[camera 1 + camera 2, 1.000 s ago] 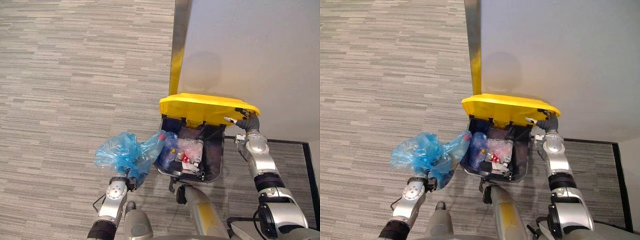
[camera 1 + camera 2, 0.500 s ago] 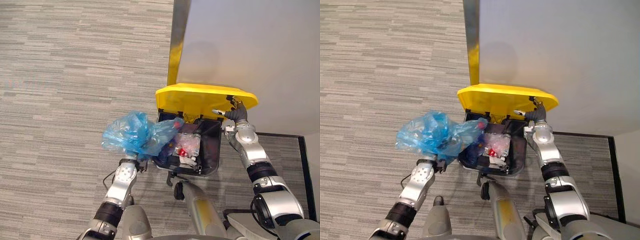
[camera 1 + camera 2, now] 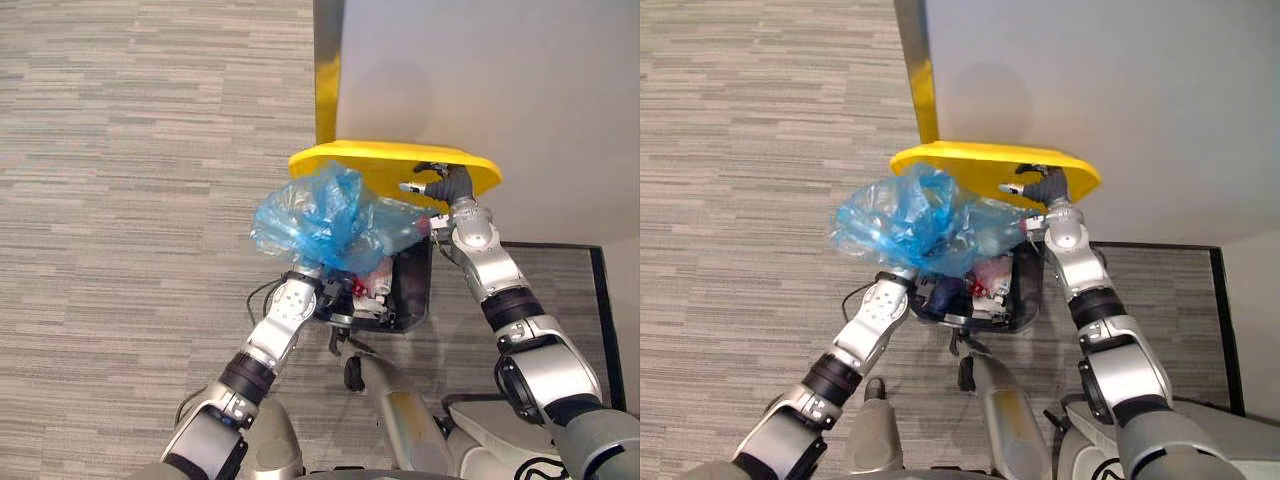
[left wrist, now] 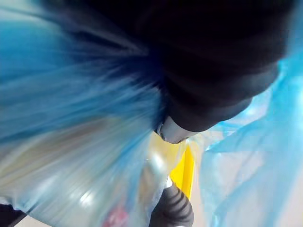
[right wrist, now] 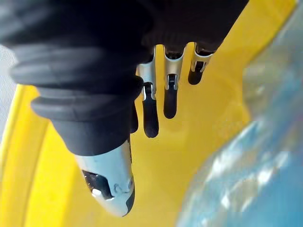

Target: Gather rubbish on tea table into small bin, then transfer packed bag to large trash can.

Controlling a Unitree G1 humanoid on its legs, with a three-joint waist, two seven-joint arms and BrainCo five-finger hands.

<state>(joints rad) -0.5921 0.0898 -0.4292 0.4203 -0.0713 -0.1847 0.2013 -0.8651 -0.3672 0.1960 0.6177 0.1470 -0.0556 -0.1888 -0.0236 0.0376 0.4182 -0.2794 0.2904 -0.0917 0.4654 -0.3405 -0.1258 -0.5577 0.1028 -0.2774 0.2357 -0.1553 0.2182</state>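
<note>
blue bag (image 3: 335, 218): 1 | trash can (image 3: 413, 288): 1 | yellow lid (image 3: 372, 163): 1 | rubbish pieces (image 3: 372, 282) inside: roughly 3

Bright, even light over grey striped carpet (image 3: 120, 200); soft shadow on pale grey wall (image 3: 400, 95); white glints on crinkled blue plastic bag (image 4: 85, 197).

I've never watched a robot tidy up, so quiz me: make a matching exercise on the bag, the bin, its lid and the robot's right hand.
Things:
1 blue bag
2 yellow lid
3 trash can
4 right hand

States:
A raised open
B dark, rubbish inside
C held up by the left hand
D resting flat against the yellow lid

Pairs: 1-C, 2-A, 3-B, 4-D
</note>
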